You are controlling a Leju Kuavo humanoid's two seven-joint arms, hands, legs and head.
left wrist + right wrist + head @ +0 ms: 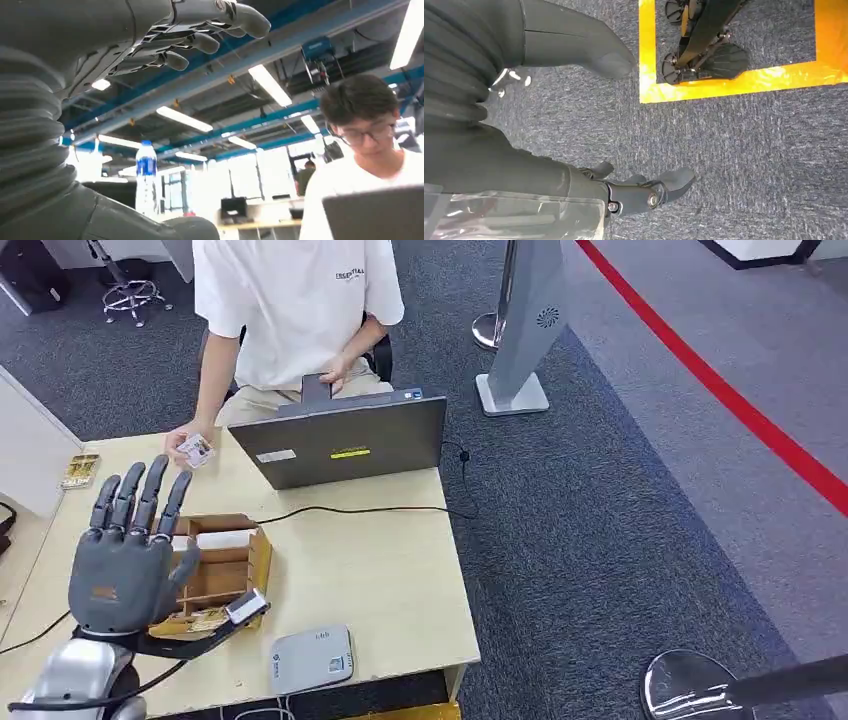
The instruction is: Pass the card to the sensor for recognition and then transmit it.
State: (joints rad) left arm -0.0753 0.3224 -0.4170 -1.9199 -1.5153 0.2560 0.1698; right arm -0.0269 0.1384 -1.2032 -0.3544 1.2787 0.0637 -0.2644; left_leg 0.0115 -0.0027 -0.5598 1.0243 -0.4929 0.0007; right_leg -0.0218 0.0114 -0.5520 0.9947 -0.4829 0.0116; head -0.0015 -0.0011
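Observation:
A person seated behind the table holds a small white card [196, 450] in one hand at the table's far left edge. My left hand [130, 550] is raised above the wooden box [252, 558], palm away from me, fingers spread and holding nothing; the left wrist view shows its fingers [200, 42] apart against the ceiling. The grey card sensor [312, 660] lies flat near the table's front edge, to the right of my left arm. My right hand [484, 150] hangs over the carpet with thumb and fingers [664, 185] apart, holding nothing.
An open laptop [345, 440] stands at the far side of the table [400, 590], its back to me, with a black cable running from it. The box holds compartments and a small card-like item [246, 606] at its near corner. A bottle [146, 180] stands nearby.

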